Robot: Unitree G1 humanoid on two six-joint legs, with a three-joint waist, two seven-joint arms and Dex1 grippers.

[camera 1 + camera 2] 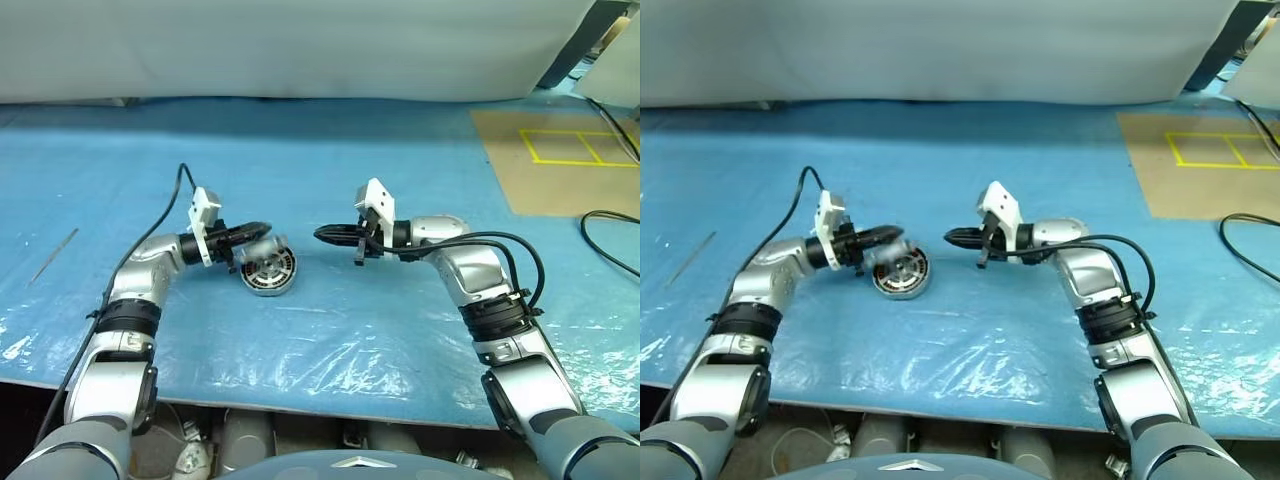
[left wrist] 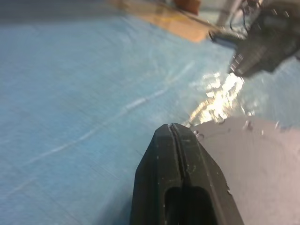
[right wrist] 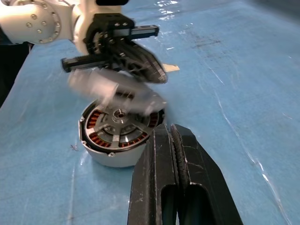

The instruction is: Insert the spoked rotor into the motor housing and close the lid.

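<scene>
While the motor housing (image 1: pixel 268 271) stands on the blue plastic sheet (image 1: pixel 330 340) that covers the table, the two arms reach toward each other above it from either side. The housing is an open silver cup, and in the right wrist view its copper-coloured windings (image 3: pixel 96 136) form a ring around the spoked rotor (image 3: pixel 115 129), which lies flat inside with its central hub at the middle. The left gripper (image 1: pixel 262 231) points toward the robot's right, its black fingers pressed together on the edge of the lid (image 3: pixel 115 91), a flat grey disc that shows blurred and tilted just above the housing's far rim; whether the lid touches the housing I cannot tell. In the left wrist view the lid's plain grey face (image 2: pixel 255 164) spreads out beside the closed fingertips. The right gripper (image 1: pixel 322 235) points toward the robot's left, its fingers closed together with nothing between them, and it hangs near the housing, apart from it and from the left gripper. A thin metal rod (image 1: pixel 53 256) lies on the sheet well away on the robot's left, and a tan board (image 1: pixel 560 165) with yellow tape lines lies at the far right, with black cables (image 1: pixel 610 245) near it.
</scene>
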